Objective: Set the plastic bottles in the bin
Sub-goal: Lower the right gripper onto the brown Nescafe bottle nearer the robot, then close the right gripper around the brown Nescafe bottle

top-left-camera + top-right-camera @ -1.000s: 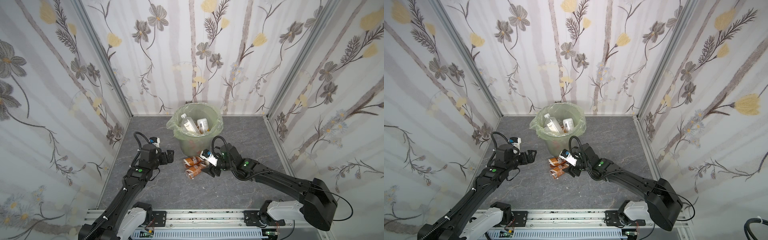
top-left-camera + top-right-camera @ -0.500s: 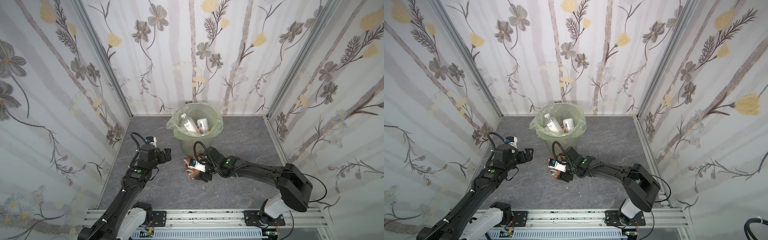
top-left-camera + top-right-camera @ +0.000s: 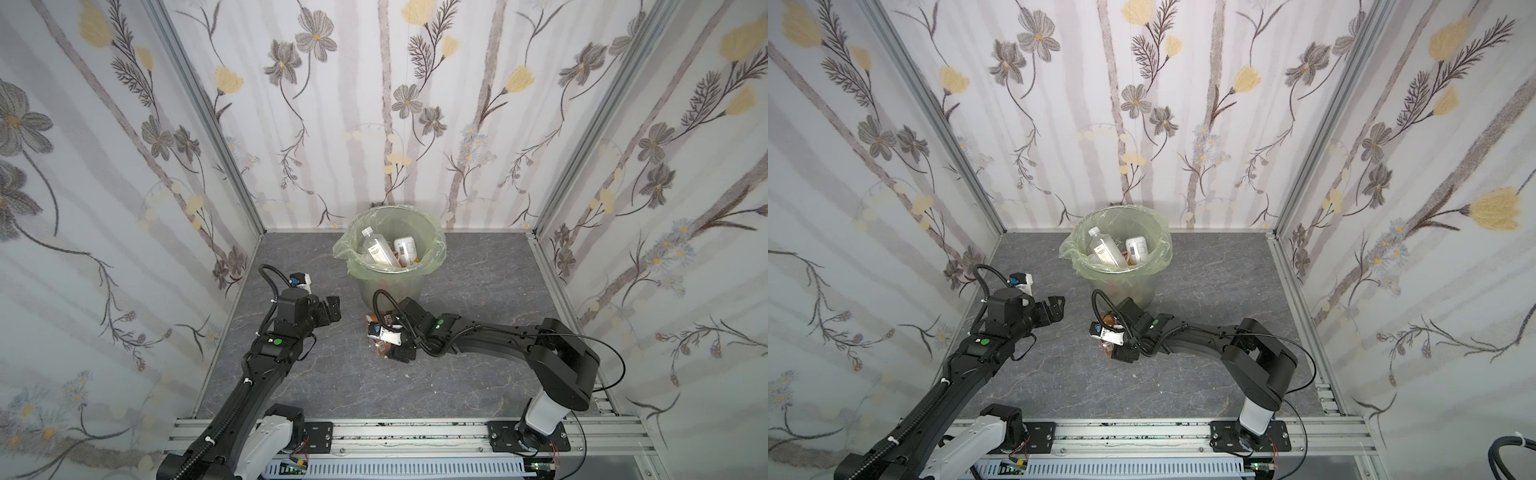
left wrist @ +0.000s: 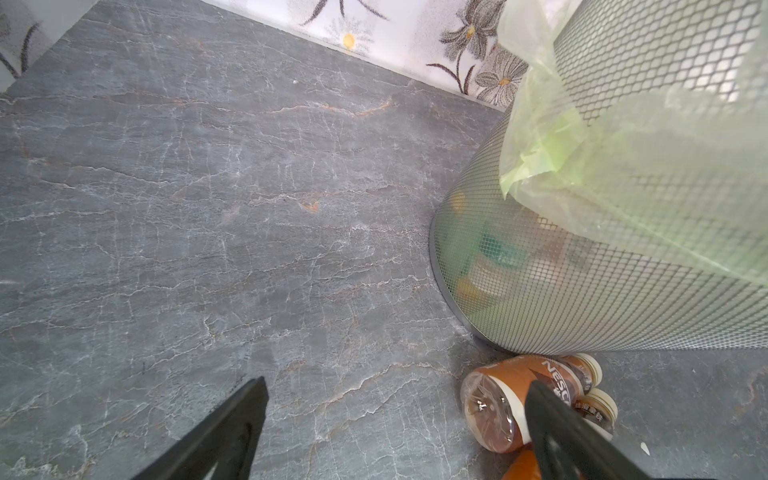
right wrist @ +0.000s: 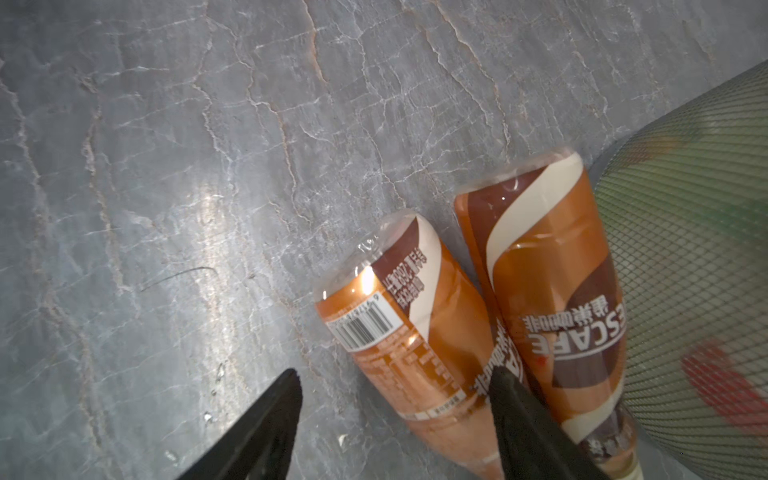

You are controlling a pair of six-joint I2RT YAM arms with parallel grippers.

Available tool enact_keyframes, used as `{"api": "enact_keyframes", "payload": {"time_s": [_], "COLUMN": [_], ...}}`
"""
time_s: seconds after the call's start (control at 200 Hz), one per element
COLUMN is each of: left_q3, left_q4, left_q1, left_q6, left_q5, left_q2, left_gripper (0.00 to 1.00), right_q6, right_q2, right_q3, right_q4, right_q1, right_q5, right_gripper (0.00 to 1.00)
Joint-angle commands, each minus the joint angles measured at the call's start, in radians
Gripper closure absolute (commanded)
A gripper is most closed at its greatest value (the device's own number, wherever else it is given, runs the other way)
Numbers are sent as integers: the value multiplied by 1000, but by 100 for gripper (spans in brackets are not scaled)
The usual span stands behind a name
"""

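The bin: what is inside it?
Inside the bin, lined with a light-green bag, a clear bottle and a white-labelled bottle lie on top. They cover what is below; only blurred colours show through the mesh wall.

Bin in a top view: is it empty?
No, a clear bottle and a white-labelled bottle lie inside the bin.

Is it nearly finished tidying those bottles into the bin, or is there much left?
Nearly. Several bottles already lie in the bin. The right gripper, jaws open, straddles one brown-labelled bottle on the table, not yet gripped; a second brown bottle lies beside it, next to the bin. Both remain. The left gripper hovers open and empty.
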Motion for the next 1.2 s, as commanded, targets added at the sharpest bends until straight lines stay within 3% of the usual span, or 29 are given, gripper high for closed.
{"api": "enact_keyframes", "payload": {"time_s": [0.0,0.859,1.194], "left_q3": [7,7,7], "left_q4": [19,21,21], "left_q1": [1,3,3], "left_q6": [2,-5,-11], "left_q5": [-3,18,19], "left_q2": [0,14,13], "left_gripper": [2,2,2], "right_q6": [-9,43,79], "right_q2": [28,83,-61], "right_q3": [10,-12,-38], "right_q4": [14,9,27], "right_q1": [4,66,62], "right_q5": [58,28,-65], "right_gripper": [27,38,49]}}
